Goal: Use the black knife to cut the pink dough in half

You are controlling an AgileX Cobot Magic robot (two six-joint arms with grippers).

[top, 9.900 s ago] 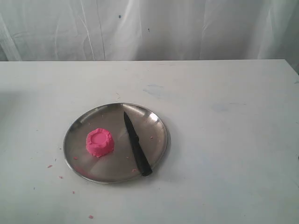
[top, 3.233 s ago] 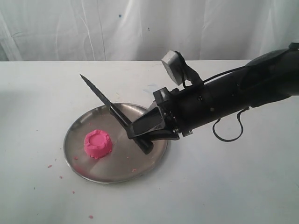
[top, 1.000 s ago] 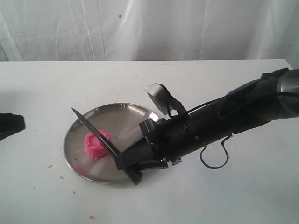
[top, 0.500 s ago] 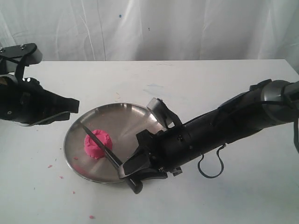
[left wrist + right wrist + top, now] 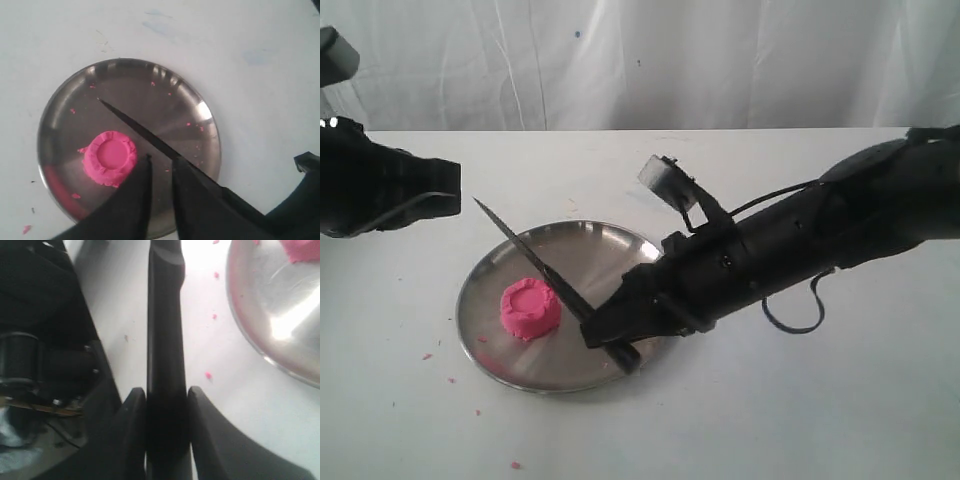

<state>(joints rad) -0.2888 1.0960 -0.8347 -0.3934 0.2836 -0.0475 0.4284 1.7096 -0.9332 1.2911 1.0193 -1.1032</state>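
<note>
The pink dough (image 5: 530, 310) is a round puck with a dented top, lying on the left part of the steel plate (image 5: 620, 250). My right gripper (image 5: 602, 335) is shut on the handle of the black knife (image 5: 535, 262). The blade slants up and to the left, its tip above the plate's far left rim. In the right wrist view the knife (image 5: 165, 315) handle sits tight between both fingers of the right gripper (image 5: 166, 392). My left gripper (image 5: 160, 161) hovers high to the left of the plate (image 5: 200, 130) with a narrow empty gap; the knife (image 5: 145, 135) crosses under it.
The left arm (image 5: 380, 185) hangs over the table's far left. Tiny pink crumbs (image 5: 425, 355) lie on the white table in front of the plate. A white curtain (image 5: 640, 60) closes off the back edge.
The knife, which lay across the dough half a second ago, has risen off it, the tip higher now. The right arm lifted and the left arm drew up and left.
</note>
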